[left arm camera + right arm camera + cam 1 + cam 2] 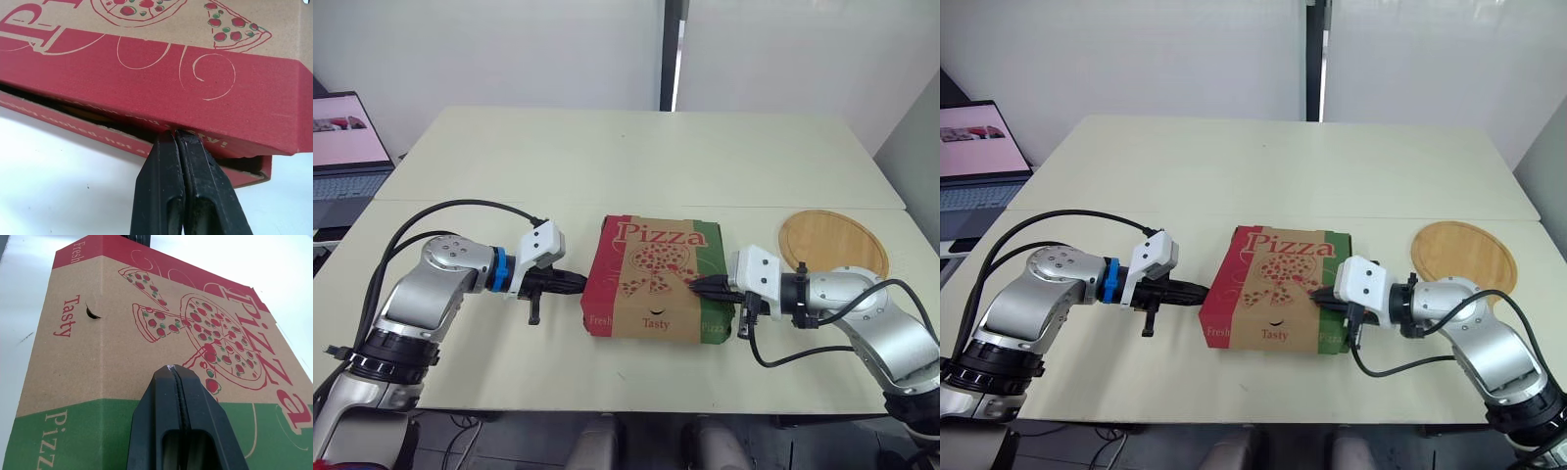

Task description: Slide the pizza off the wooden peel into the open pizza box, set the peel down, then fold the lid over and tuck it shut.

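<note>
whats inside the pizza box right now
The lid is down over the pizza box, so the inside is covered. The left wrist view shows a dark slit under the red side flap; nothing inside can be made out.

Left arm [426, 299]: rounded silver-grey metal shells, dark seams between segments, a black band low down. Bright blue ring [499, 269] at the wrist. Left white boxy camera housing [541, 245], angular, sits above the wrist. Two thin black cables [460, 206] arc from it back along the arm. Left gripper [581, 284]: slim, black. Its matte black tapered fingers [159, 196] are scuffed, faces pressed along a thin seam.

Right arm [886, 338]: same silver-grey shells. Right white camera housing [759, 271]. Single black looped cable [783, 360] sags below. Right gripper [698, 287]: black. Its smooth black rounded fingers [151, 406] have a hollow recess near the base, seam closed.
</note>
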